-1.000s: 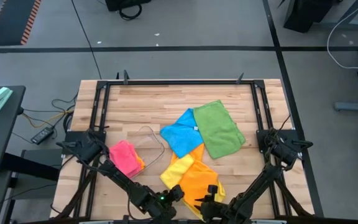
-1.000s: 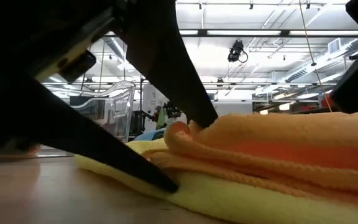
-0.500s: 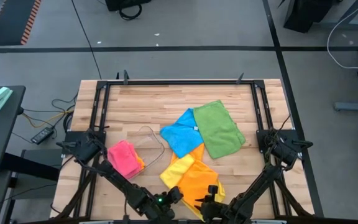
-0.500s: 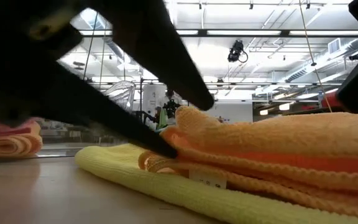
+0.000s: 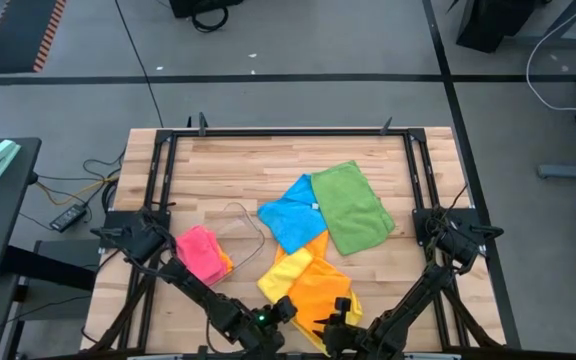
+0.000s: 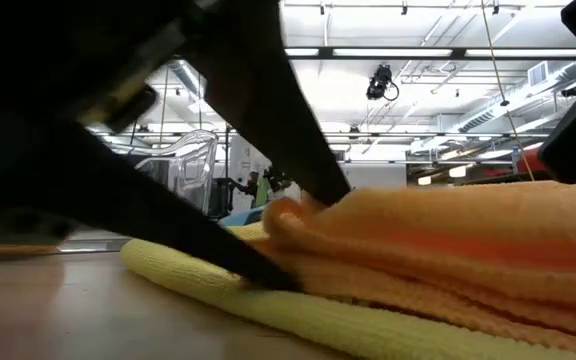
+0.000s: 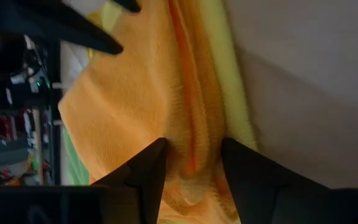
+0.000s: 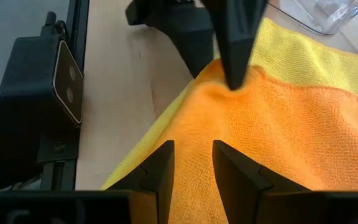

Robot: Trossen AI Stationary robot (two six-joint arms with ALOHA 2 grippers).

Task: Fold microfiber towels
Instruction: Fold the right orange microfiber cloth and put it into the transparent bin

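Left claw point(image 7: 191, 158) is part open around a ridge of the orange towel point(image 7: 129, 93); right claw point(image 8: 192, 163), narrowly parted, straddles the same towel's edge.

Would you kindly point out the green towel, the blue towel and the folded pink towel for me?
green towel point(image 5: 352, 207), high view, middle of its flat face.
blue towel point(image 5: 292, 214), high view, middle of its visible part.
pink towel point(image 5: 200, 253), high view, top of the folded bundle.

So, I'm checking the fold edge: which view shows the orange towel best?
Right wrist view: the orange towel fills it. High view shows it small; low view edge-on; left wrist partly.
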